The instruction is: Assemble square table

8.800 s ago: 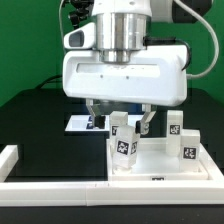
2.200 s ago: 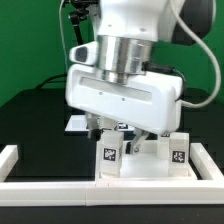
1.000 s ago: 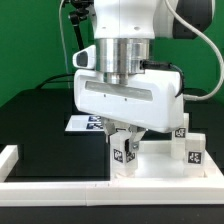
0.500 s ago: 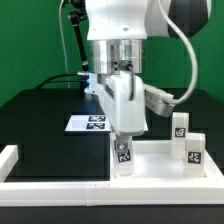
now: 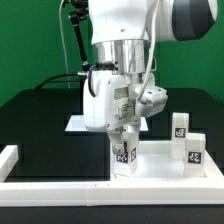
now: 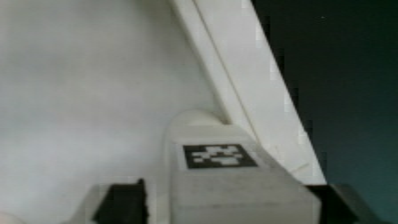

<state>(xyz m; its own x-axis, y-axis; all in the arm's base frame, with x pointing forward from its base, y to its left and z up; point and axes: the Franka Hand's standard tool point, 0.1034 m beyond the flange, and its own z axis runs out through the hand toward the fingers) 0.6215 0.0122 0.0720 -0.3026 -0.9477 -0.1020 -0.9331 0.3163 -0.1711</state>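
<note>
White plastic parts occupy the lower right of the exterior view. I read the square table slab [image 5: 165,170] as lying flat against the low border wall [image 5: 60,184], with four leg blocks standing on it.

Leg status, as I read it:
1. Near-corner leg [image 5: 123,157]: upright at the lower centre of the frame, at the slab's corner toward the exterior view's left, tag facing the camera.
2. Two further legs [image 5: 179,125] [image 5: 194,150]: upright at the right edge of the frame, near the slab's far side. I cannot tell whether these are threaded in or merely standing.

Tool state: the gripper [image 5: 122,135] is down at the near-corner leg and has been turning it. In the wrist view the leg top [image 6: 217,155] sits at the lower centre of the frame between the two dark fingers [image 6: 121,205], which lie against its sides. I judge the jaws clamped on this leg.

The marker board [image 5: 74,123] lies at the centre left, partly hidden behind the arm and apart from the slab.

Progress: I judge the assembly past its midpoint. The near-corner leg appears to be in the seating or screwing stage. The fourth leg is not visible; it is hidden behind the arm. Remaining work, in my estimate: finish this leg, then fit any outstanding leg.
</note>
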